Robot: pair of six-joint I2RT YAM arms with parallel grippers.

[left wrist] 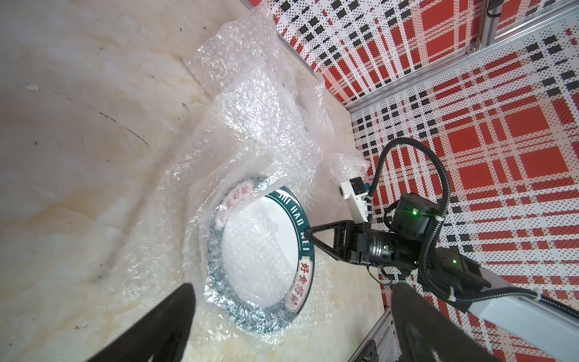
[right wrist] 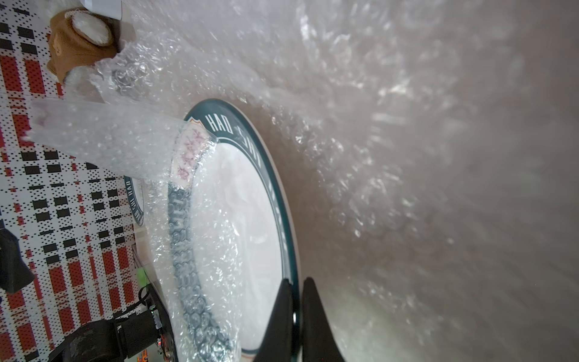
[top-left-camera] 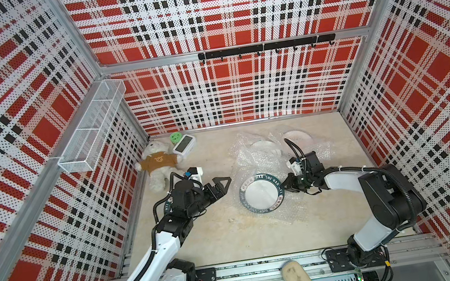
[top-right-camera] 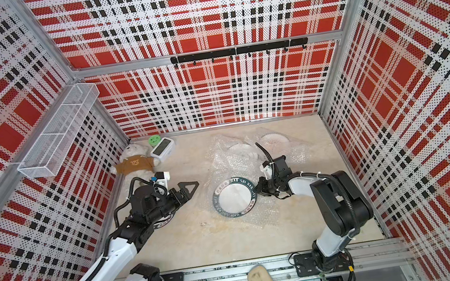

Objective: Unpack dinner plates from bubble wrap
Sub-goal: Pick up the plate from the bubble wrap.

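One plate [top-left-camera: 261,192] lies mid worktop [top-left-camera: 216,238], half under bubble wrap [top-left-camera: 251,158]. My right pincer [top-left-camera: 284,184] is clamped on its rim; my left pincer [top-left-camera: 224,186] hangs wide open nearby. If I pull, clinging wrap could twist the plate from my narrow grip.
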